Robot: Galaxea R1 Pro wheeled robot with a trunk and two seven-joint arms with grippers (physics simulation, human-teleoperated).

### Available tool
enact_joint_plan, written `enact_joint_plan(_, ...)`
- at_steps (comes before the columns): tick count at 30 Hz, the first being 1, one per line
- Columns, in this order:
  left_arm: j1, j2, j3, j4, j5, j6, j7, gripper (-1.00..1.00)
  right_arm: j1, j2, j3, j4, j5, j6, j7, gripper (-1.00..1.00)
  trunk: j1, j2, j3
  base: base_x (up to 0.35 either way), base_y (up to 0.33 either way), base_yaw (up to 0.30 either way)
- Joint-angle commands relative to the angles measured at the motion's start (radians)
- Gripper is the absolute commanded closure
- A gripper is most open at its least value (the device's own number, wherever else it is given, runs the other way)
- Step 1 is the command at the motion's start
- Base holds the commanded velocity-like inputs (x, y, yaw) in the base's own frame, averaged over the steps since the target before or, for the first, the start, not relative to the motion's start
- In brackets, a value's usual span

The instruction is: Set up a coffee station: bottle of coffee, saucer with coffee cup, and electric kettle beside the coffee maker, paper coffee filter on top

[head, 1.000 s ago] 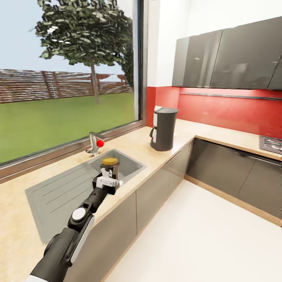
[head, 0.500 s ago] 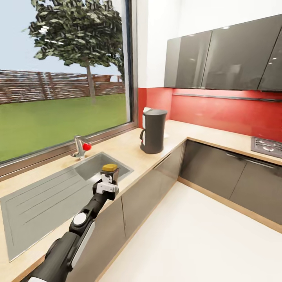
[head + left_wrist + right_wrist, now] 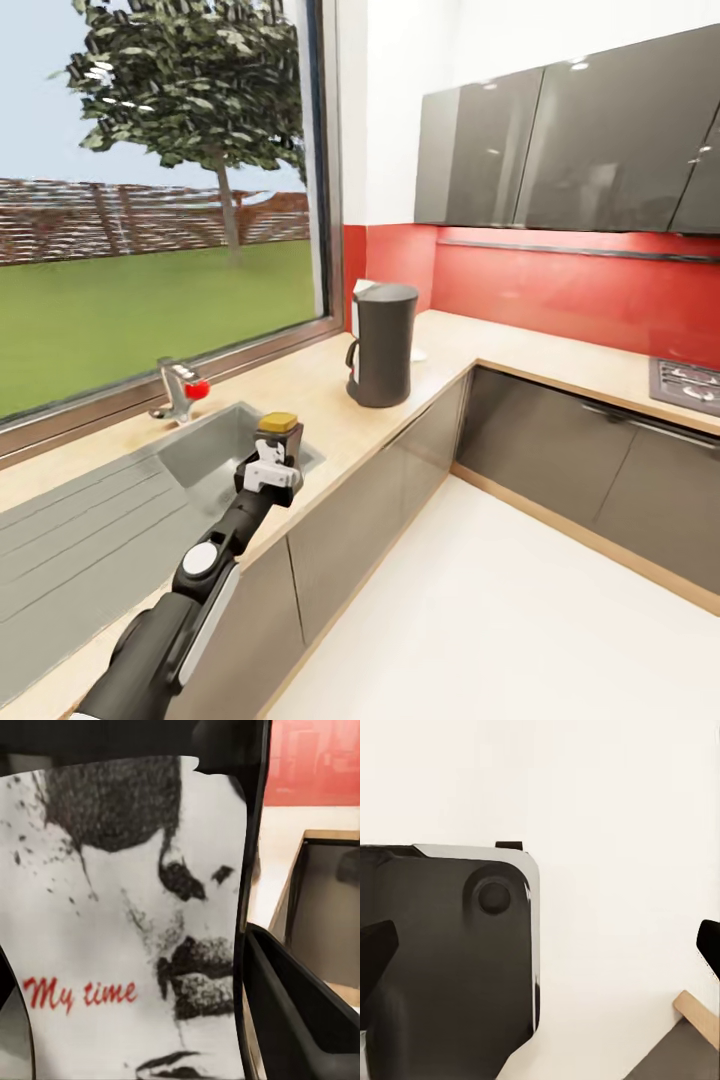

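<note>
My left hand (image 3: 272, 462) is clamped on the bottle (image 3: 279, 436), which I hold upright out in front of me, its yellow cap on top. It hangs over the near edge of the sink (image 3: 215, 452), above the countertop (image 3: 330, 395). In my left wrist view the bottle's label (image 3: 127, 937) sits right up against the lens, a black-and-white face with red script, and one dark finger (image 3: 300, 1020) runs along its side.

The coffee maker (image 3: 381, 344) stands on the countertop further along, toward the corner under the red backsplash (image 3: 560, 285), well apart from the bottle. A tap (image 3: 178, 390) with a red knob rises behind the sink, below the window (image 3: 160, 190).

My right hand (image 3: 544, 952) has its fingers spread wide apart, with nothing between them; beyond them lie a dark rounded body and a pale floor (image 3: 615, 817).
</note>
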Motion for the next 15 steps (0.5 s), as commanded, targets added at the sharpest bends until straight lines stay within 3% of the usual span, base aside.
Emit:
enact_joint_plan(1, 0.000, 0.001, -0.001, -0.002, 0.001, 0.003, -0.002, 1.00, 0.000, 0.001, -0.008, 0.000, 0.007, -0.003, 0.000, -1.00, 0.001, -0.002, -0.002, 0.325, -0.015, 0.000)
enact_joint_plan(10, 0.007, -0.001, -0.003, -0.004, 0.002, 0.002, -0.003, 1.00, 0.000, 0.000, -0.008, 0.000, 0.008, -0.003, 0.000, -1.00, 0.001, -0.002, -0.002, 0.328, -0.011, 0.000)
enact_joint_plan(15, 0.012, -0.001, -0.004, -0.009, 0.002, 0.002, -0.004, 1.00, 0.000, 0.000, -0.008, 0.000, 0.009, -0.003, 0.000, -1.00, 0.001, -0.002, -0.002, 0.150, -0.047, 0.000)
